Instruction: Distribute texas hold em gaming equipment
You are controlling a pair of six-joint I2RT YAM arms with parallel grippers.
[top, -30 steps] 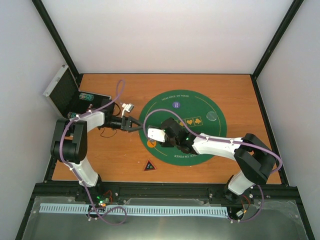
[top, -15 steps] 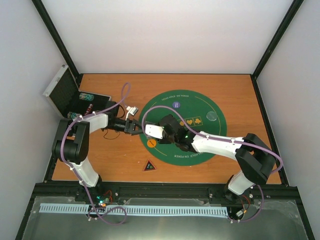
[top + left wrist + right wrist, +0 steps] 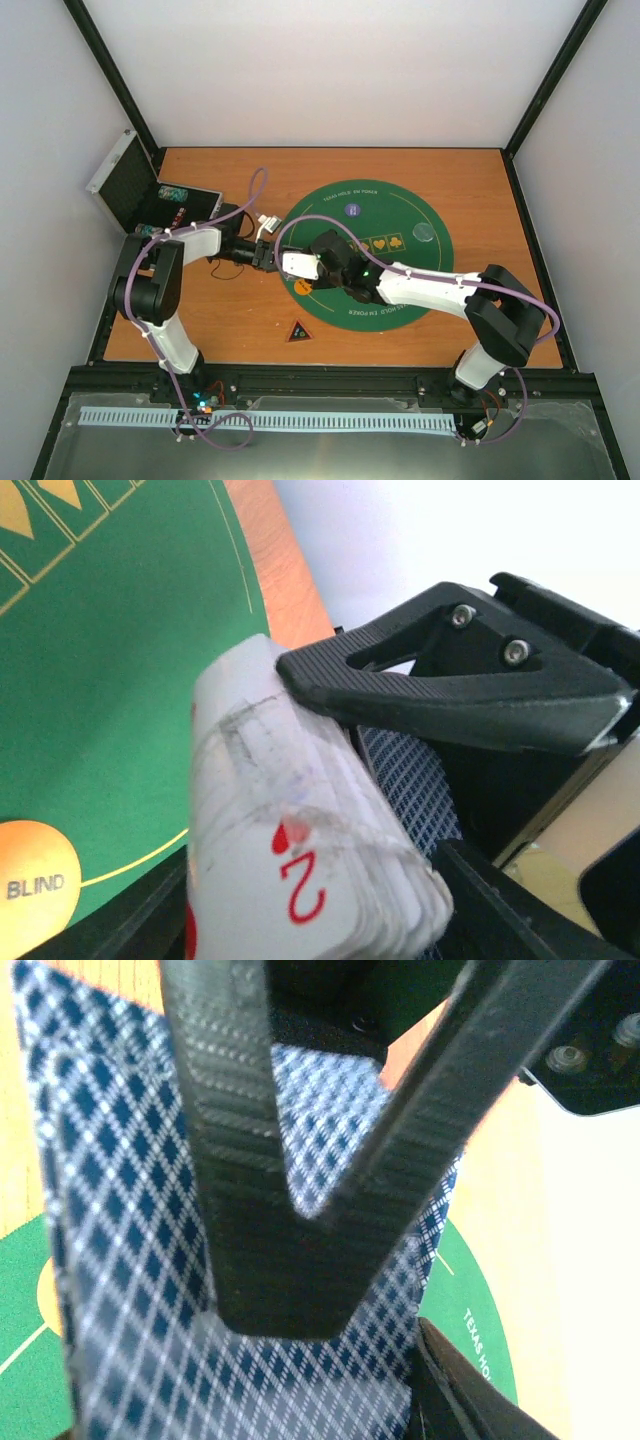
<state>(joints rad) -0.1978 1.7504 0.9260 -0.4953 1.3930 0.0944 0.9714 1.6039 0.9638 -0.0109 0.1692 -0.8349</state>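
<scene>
A deck of small playing cards [image 3: 296, 266], with blue-and-white diamond backs and white faces, hangs just inside the left rim of the round green felt mat [image 3: 400, 290]. The mat lies in the middle of the brown wooden table [image 3: 470, 170].

The right gripper [image 3: 300, 266] reaches across the mat from its right side and grips the deck. In the left wrist view one of its black fingers [image 3: 480, 710] presses on the deck's upper edge, and a red two shows on the face card below it. In the right wrist view the left gripper's black finger stands in front of the patterned back.

The left gripper [image 3: 270, 256] comes in from beyond the mat's left rim and meets the deck there. Its dark fingers [image 3: 500, 910] show on either side of the deck at the bottom of its own wrist view. One of them touches the card edges, but I cannot tell whether they clamp the deck.

On the mat, just on the near side of the deck, lies a round orange chip [image 3: 300, 287] marked BLIND. A purple-blue chip [image 3: 352, 210] lies close to the mat's far rim, and a clear disc [image 3: 425, 233] sits on the mat's right part.

A dark red-edged triangle [image 3: 298, 331] lies flat on the wood just off the mat's near-left rim. A silver case [image 3: 122, 182] with black lining stands open well off the mat's far-left side. It holds some small coloured pieces, too small to make out.
</scene>
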